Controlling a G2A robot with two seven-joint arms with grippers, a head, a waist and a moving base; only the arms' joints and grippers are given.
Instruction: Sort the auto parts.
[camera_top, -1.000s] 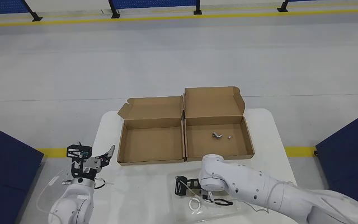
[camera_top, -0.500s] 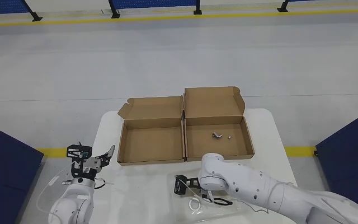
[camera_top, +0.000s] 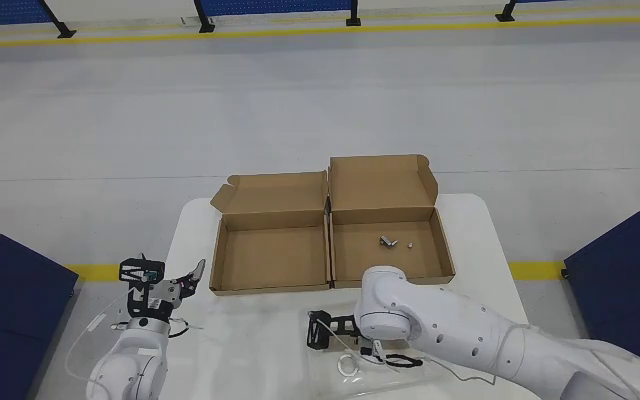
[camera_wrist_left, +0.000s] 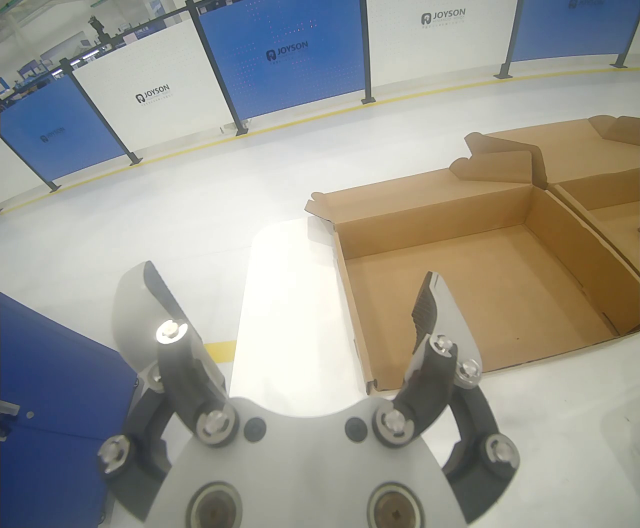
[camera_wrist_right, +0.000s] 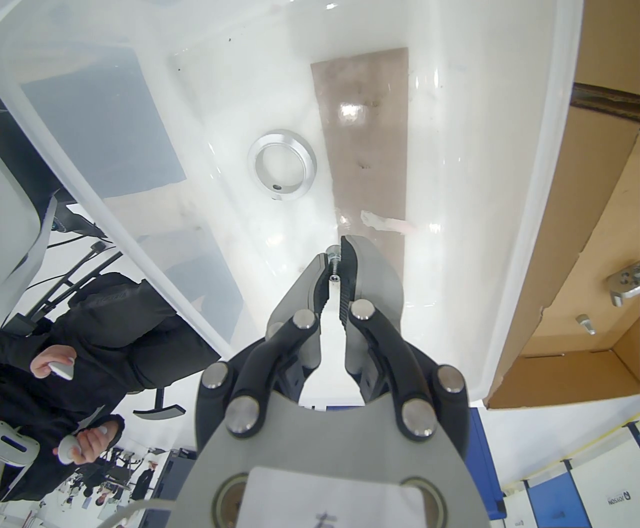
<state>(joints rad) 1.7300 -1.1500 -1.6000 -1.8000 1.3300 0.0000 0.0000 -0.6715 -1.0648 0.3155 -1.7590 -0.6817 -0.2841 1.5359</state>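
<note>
Top view had a white table (camera_top: 250, 330) on a pale grey floor (camera_top: 300, 100) crossed by a yellow line (camera_top: 300, 32). Left wrist view had blue and white partition panels (camera_wrist_left: 280, 55) at the back of the room. Two open cardboard boxes sat side by side, touching, on the far half of the table. These were the left box (camera_top: 270, 262) and the right box (camera_top: 420, 262), which held a small metal bracket (camera_top: 386, 240) with a stud (camera_top: 407, 243) just beside it, toward its back wall. A clear plastic tray (camera_top: 425, 372) lay at the near edge in front of the right box, with a metal ring (camera_wrist_right: 282, 165) flat on its floor. The right gripper (camera_wrist_right: 335, 257) was over the tray floor, fingers pressed together on a small screw (camera_wrist_right: 333, 252), near the ring but apart from it. The left gripper (camera_wrist_left: 290, 280) hung by the table's left edge, near the left box, fingers spread wide. Versus one second before, the right gripper had shifted slightly leftward in the top view. The left gripper, boxes and parts were unchanged.
</note>
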